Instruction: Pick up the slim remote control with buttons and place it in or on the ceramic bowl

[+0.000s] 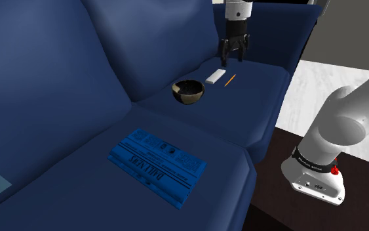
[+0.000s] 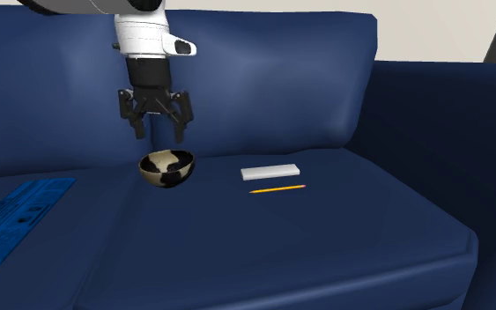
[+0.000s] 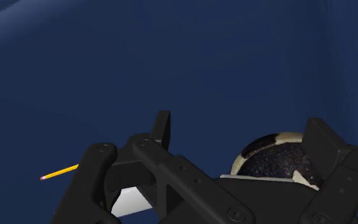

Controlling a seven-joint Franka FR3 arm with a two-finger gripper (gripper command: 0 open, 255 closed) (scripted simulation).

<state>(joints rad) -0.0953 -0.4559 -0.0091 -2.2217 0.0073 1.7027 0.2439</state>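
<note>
Hovering over the dark blue sofa seat cushion (image 2: 325,238), the black two-finger gripper (image 2: 159,132) has its fingers spread, with nothing between them. The slim white flat remote control (image 2: 270,172) lies on the cushion just beside a thin orange pencil (image 2: 277,188), near the round dark bowl with cream patches (image 2: 162,176).

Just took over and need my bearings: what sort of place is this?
Probably a living room: the work surface is a dark blue sofa, with a blue newspaper on one seat cushion and a white remote near a bowl on the next.
</note>
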